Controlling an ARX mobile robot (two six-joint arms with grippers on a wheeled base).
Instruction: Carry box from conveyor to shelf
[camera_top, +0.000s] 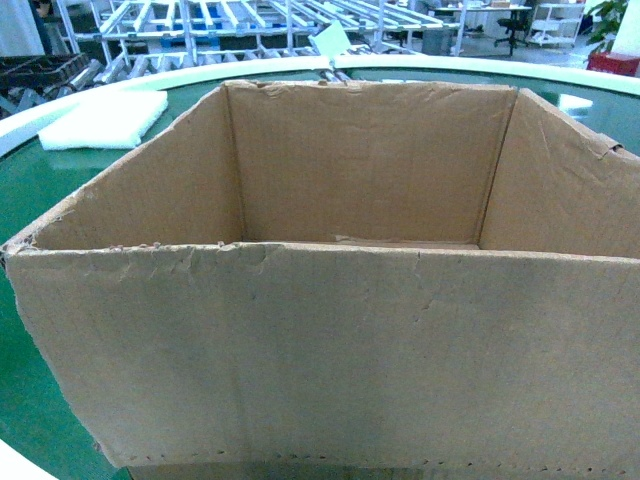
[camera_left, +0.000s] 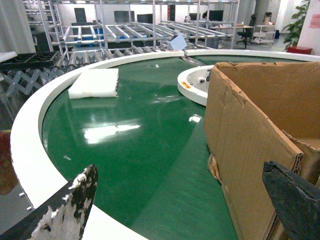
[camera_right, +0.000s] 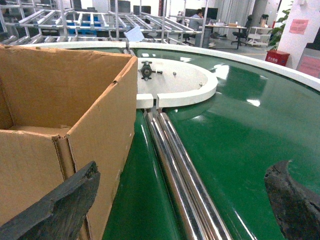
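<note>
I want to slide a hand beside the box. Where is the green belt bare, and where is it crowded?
Bare belt lies left of the box, between it, the white rim and the foam pad. More lies beyond the steel rollers, right of the box. The white hub crowds the box's far side.

The box (camera_top: 330, 350) is matt brown corrugated cardboard, its top edges torn and ragged. The conveyor (camera_left: 135, 140) has a glossy green belt and a smooth white rim. Polished metal rollers (camera_right: 175, 165) shine. A white foam pad (camera_left: 95, 82) looks soft and matt.
</note>
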